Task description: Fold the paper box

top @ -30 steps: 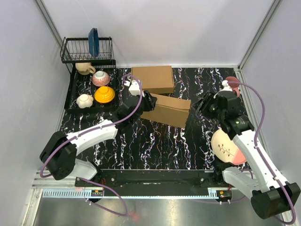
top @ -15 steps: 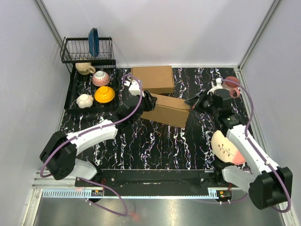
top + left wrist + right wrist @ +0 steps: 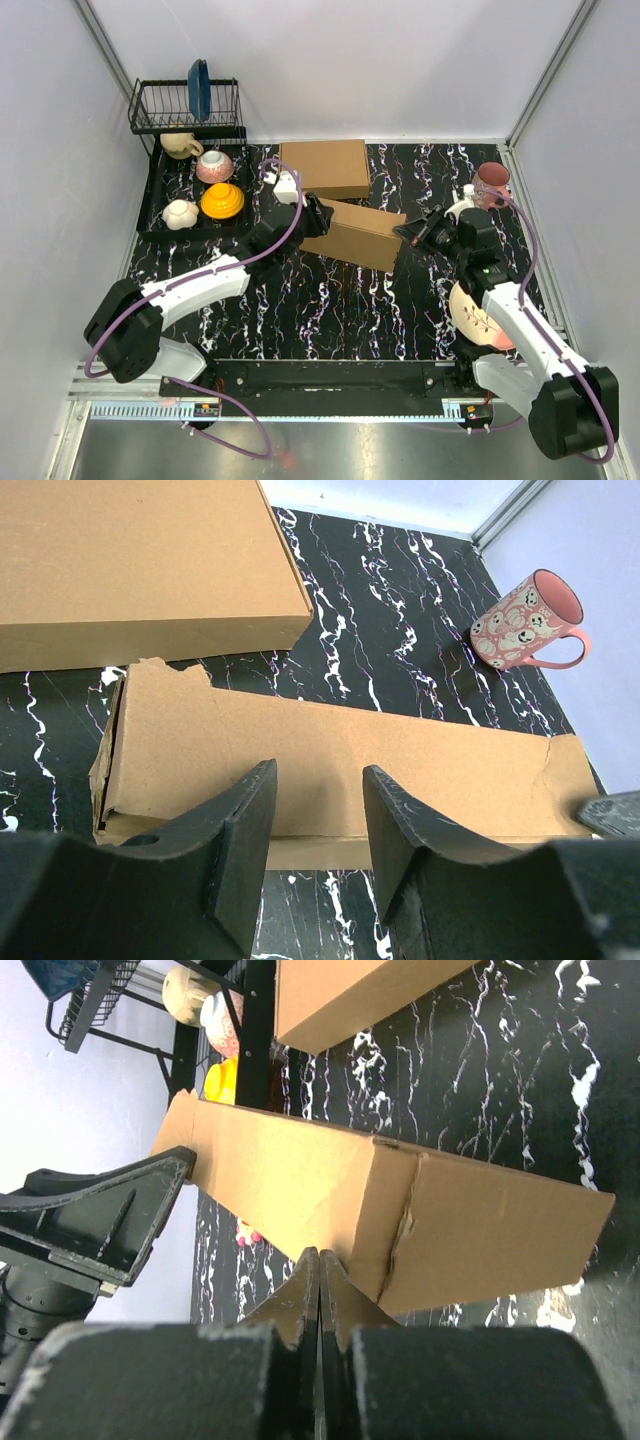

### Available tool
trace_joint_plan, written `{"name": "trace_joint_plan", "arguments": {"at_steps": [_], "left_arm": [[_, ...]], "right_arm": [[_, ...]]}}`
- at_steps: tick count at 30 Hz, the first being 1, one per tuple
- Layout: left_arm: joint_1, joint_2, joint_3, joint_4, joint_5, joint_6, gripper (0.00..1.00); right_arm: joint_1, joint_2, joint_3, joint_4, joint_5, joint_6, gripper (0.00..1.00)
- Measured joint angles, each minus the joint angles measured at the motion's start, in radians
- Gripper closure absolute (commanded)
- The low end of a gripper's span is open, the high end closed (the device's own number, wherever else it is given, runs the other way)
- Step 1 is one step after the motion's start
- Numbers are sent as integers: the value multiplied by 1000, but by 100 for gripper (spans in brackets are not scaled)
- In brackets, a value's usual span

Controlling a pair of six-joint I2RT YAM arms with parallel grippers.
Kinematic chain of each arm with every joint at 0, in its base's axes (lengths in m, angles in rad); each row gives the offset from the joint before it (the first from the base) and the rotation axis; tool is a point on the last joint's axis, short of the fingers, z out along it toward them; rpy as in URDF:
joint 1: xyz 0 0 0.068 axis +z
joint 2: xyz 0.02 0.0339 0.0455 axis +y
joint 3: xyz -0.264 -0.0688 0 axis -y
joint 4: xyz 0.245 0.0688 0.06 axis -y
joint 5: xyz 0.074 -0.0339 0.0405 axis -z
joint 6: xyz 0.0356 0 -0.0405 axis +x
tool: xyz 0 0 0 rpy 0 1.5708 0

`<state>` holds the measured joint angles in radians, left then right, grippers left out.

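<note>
Paper box (image 3: 355, 235) sits half-formed between the left gripper (image 3: 318, 775), fingers spread, and the pinched-closed right gripper (image 3: 318, 1260), whose nudge could skid or crumple it.

We view the table (image 3: 330, 300) from high above its near edge, facing far. Our left wrist camera, close over the paper box (image 3: 330, 760), looks far-right toward the mug (image 3: 525, 620). The right wrist camera, rolled sideways, looks left toward the dish rack (image 3: 90, 1008). All views share that box.
</note>
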<state>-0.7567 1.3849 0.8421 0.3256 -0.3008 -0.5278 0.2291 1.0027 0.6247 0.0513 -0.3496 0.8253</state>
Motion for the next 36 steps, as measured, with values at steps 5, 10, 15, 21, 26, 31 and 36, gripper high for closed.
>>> {"name": "trace_joint_plan", "arguments": {"at_steps": [5,10,15,21,26,31,36], "left_arm": [[0,0,0,-1,-3,0,53],[0,0,0,-1,-4,0,53],[0,0,0,-2,-3,0,53],[1,-1,0,-6,-2,-1,52],[1,-5,7,-21,1,3,51],[6,-31,23,-73,-8,13,46],[67,-117,28,-132,-8,19,40]], "right_arm": [[-1,-32,101,-130,20,-18,99],[-1,-21,264,-118,23,-29,100],[-1,40,237,-114,26,-37,100],[-7,129,142,-144,27,-19,100],[-5,41,106,-167,41,-25,99],[-6,18,110,-198,55,-40,99],[-6,43,118,-184,55,-50,98]]}}
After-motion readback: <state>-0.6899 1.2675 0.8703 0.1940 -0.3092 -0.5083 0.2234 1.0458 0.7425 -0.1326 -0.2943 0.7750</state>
